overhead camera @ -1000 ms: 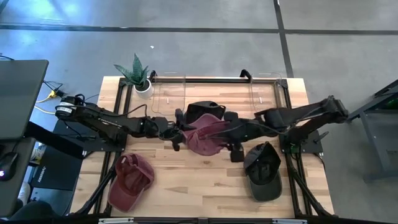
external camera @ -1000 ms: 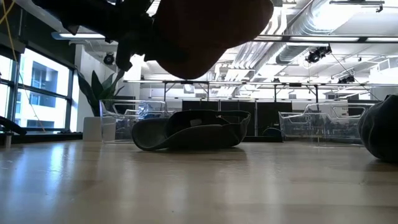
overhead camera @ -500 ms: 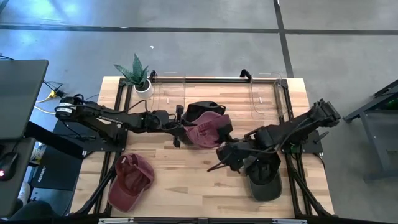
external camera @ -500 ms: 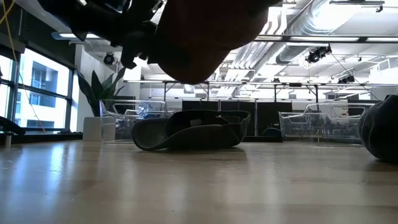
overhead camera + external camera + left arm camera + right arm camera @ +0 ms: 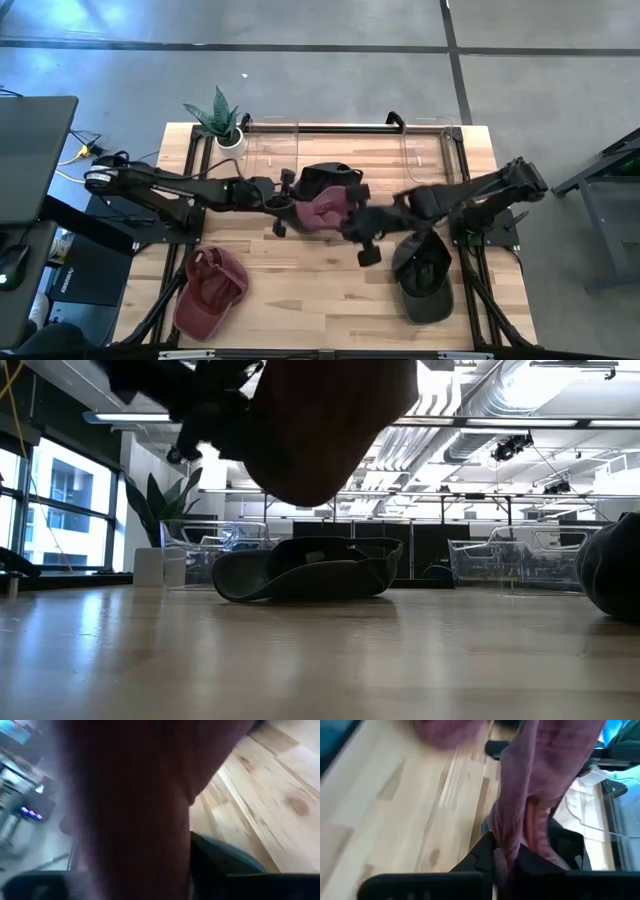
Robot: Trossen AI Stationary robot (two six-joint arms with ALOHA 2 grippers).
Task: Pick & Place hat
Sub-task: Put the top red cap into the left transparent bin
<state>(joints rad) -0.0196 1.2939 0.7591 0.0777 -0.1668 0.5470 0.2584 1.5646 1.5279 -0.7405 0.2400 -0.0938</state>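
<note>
A maroon hat (image 5: pixel 320 210) hangs in the air over the table's middle, between my two grippers. It shows as a dark shape at the top of the low view (image 5: pixel 320 430). My left gripper (image 5: pixel 285 208) is at its left side and my right gripper (image 5: pixel 358 222) at its right side, only the right one shut on it. Below and just beyond it a black hat (image 5: pixel 330 178) rests on the table on its brim and crown (image 5: pixel 310 570). My left gripper is opening to let go of the maroon hat at its left edge, coming level from the table's left. The cloth (image 5: pixel 135 810) fills the middle of the wrist view between the parted fingers and hides the place of contact. The hat is clear of the table. My right gripper pinches a fold of the maroon hat's cloth (image 5: pixel 506 851) between its two fingers, coming from the table's right. The cloth rises away from the fingers in loose folds. The hat is clear of the table.
A second maroon hat (image 5: pixel 210 290) lies at the near left and a dark grey hat (image 5: pixel 425 272) at the near right. A potted plant (image 5: pixel 222 118) and two clear bins (image 5: pixel 270 150) (image 5: pixel 425 150) stand along the far edge. Bare wood lies in the near middle.
My right gripper drew back from the hat toward the table's near right, then came back to its right side. My left gripper has carried the maroon hat a little toward the far edge, clear of the table throughout.
</note>
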